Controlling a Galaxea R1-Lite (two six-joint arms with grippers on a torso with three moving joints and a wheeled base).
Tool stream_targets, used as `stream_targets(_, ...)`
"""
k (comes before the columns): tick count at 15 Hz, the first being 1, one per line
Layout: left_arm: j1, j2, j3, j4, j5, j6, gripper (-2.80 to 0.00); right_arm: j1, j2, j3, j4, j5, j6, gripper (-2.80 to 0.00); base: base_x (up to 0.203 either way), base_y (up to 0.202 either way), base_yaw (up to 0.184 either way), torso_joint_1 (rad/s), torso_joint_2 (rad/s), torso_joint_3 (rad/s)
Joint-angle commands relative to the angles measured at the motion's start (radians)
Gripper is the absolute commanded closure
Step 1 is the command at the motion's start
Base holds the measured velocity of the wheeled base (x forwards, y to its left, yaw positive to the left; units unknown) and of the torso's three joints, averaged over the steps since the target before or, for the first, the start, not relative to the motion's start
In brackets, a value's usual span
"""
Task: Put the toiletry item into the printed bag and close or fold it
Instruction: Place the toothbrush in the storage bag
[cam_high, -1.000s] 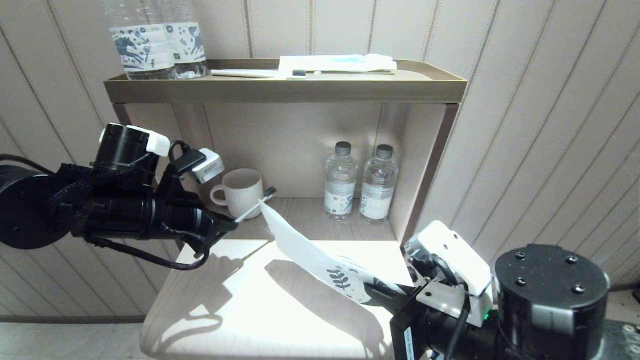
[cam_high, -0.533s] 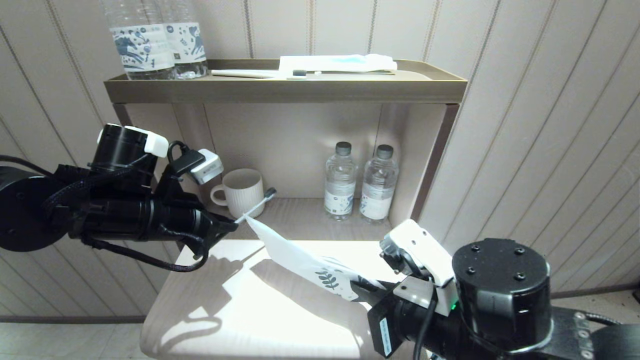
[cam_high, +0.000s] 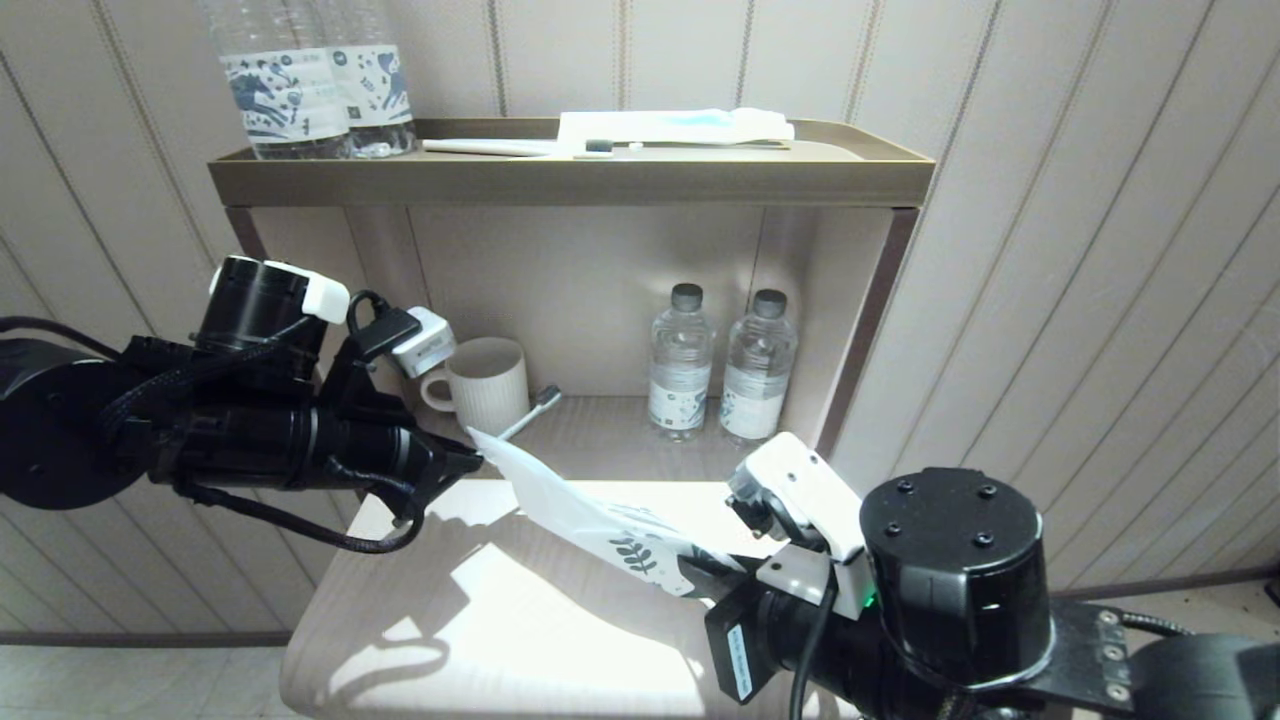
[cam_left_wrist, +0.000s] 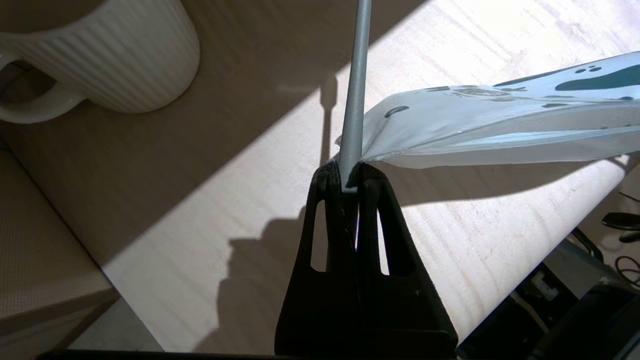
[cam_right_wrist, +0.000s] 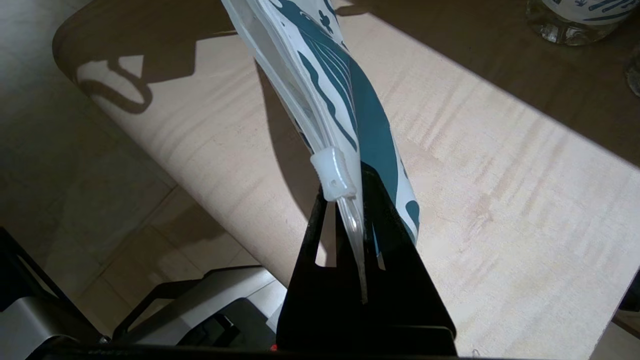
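Head view: left gripper (cam_high: 470, 462) clamped on the toothbrush (cam_high: 528, 411) handle end; brush slants up and away from its tips, head near the mug (cam_high: 484, 383). Right gripper (cam_high: 712, 572) pinched on the leaf-printed end of the printed bag (cam_high: 580, 512), held above the table (cam_high: 480, 620). Bag stretches from the right tips toward the left tips; its plain corner meets the brush shaft just beyond the left fingers (cam_left_wrist: 372, 210). White slider (cam_right_wrist: 334, 172) sits just beyond the right tips.
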Motion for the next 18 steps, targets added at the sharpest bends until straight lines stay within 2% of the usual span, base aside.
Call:
stream_targets(1, -0.003, 0.005, 0.000, 0.000, -0.002, 0.002, 0.00, 0.002, 0.009, -0.004, -0.005, 0.005, 0.001, 0.00, 0.000, 0.000, 0.000, 0.000, 0.00, 0.000)
stream_targets(9, -0.022, 0.003, 0.012, 0.000, -0.002, 0.002, 0.00, 0.007, 0.094, -0.095, -0.004, 0.015, -0.002, 0.00, 0.000, 0.000, 0.000, 0.000, 0.00, 0.000)
stream_targets(14, -0.024, 0.006, 0.014, 0.000, -0.002, 0.002, 0.00, 0.002, 0.115, -0.106, -0.004, 0.027, -0.002, 0.00, 0.000, 0.000, 0.000, 0.000, 0.00, 0.000)
stream_targets(18, -0.025, -0.005, 0.010, 0.003, 0.004, 0.002, 0.00, -0.010, 0.054, -0.073, -0.002, 0.024, -0.016, 0.00, 0.000, 0.000, 0.000, 0.000, 0.00, 0.000)
